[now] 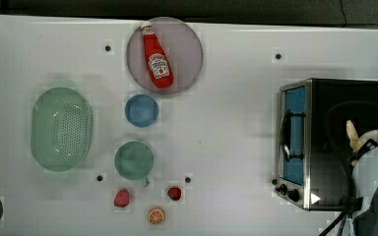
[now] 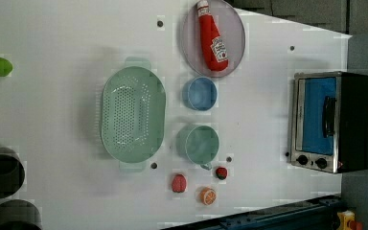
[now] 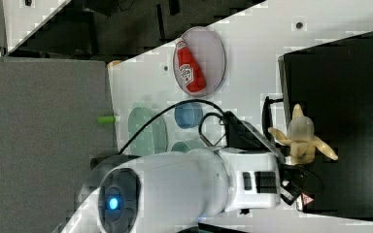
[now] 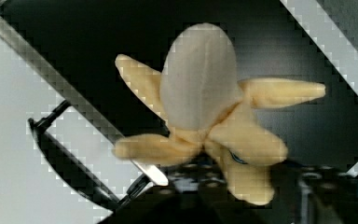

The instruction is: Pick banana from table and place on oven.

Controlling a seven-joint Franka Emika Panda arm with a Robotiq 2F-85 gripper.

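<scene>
Placing step: claw (image 3: pixel 305 158) at banana (image 3: pixel 301 133) above oven (image 3: pixel 342 97) top, right of frame; next, finish the placement.

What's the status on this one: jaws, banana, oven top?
Gripper at the pale peeled plush banana, jaw state unclear. Banana over the black-topped silver toaster oven. Oven top bare beneath it.

Bright, even light washes the white table (image 1: pixel 226 147), shadows soft, every view blocky and blurred.
</scene>
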